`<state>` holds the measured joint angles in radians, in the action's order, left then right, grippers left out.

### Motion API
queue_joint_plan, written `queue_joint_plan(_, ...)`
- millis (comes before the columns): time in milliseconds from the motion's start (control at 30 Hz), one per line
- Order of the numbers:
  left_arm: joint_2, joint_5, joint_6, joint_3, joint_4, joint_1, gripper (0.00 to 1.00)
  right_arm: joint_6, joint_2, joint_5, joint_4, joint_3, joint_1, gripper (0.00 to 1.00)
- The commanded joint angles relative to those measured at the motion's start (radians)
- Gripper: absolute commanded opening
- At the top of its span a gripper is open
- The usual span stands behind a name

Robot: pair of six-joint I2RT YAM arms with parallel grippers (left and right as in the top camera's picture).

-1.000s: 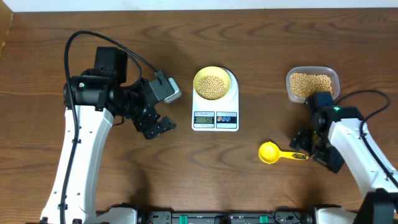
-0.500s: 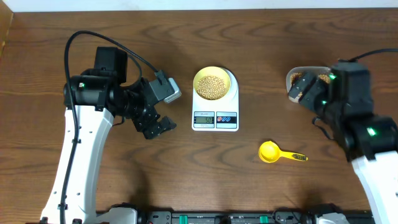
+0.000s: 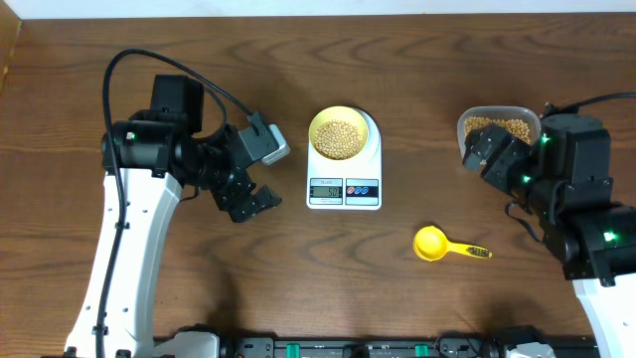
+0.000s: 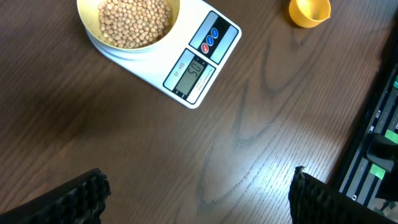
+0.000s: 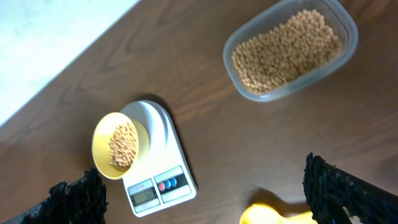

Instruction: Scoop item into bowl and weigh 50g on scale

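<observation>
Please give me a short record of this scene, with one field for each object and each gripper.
bowl: on the scale, holding beans
scale: display seems to read 50
tub: far right, beans inside
scoop: lying unheld, empty
left gripper: open, empty, left of scale
right gripper: open, empty, near tub
</observation>
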<state>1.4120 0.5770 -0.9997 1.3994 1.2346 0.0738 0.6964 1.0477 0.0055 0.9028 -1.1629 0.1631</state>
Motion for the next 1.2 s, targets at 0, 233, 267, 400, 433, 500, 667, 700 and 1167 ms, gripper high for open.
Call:
queue_joint_plan(0,0.006,0.013,-0.017,0.009,0.006,0.002,0.95,-0.014,0.0,-0.005,0.019,-0.005,0.009,0.99)
queue_joint_plan(233,0.006,0.013,-0.017,0.009,0.006,0.002,0.95,-0.014,0.0,-0.005,0.071,-0.005,0.008,0.99)
queue_joint_plan(267,0.006,0.013,-0.017,0.009,0.006,0.002,0.95,-0.014,-0.001,-0.005,0.095,-0.005,0.008,0.99)
queue_joint_plan(400,0.006,0.013,-0.017,0.009,0.006,0.002,0.95,-0.036,-0.028,0.01,0.139,-0.005,0.008,0.99)
queue_joint_plan(433,0.006,0.013,-0.018,0.009,0.006,0.002,0.95,-0.069,-0.044,0.01,0.141,-0.005,0.008,0.99)
queue_joint_plan(500,0.006,0.013,-0.018,0.009,0.006,0.002,0.95,-0.136,-0.087,0.011,0.143,-0.005,0.009,0.99)
queue_joint_plan(667,0.006,0.013,-0.018,0.009,0.006,0.002,0.95,-0.216,-0.242,0.087,0.229,-0.004,0.009,0.99)
queue_joint_plan(700,0.006,0.013,-0.017,0.009,0.006,0.002,0.95,-0.216,-0.266,0.097,0.243,-0.003,0.009,0.99)
queue_joint_plan(1167,0.006,0.013,-0.017,0.009,0.006,0.002,0.95,-0.253,-0.562,0.165,0.204,0.192,-0.002,0.99)
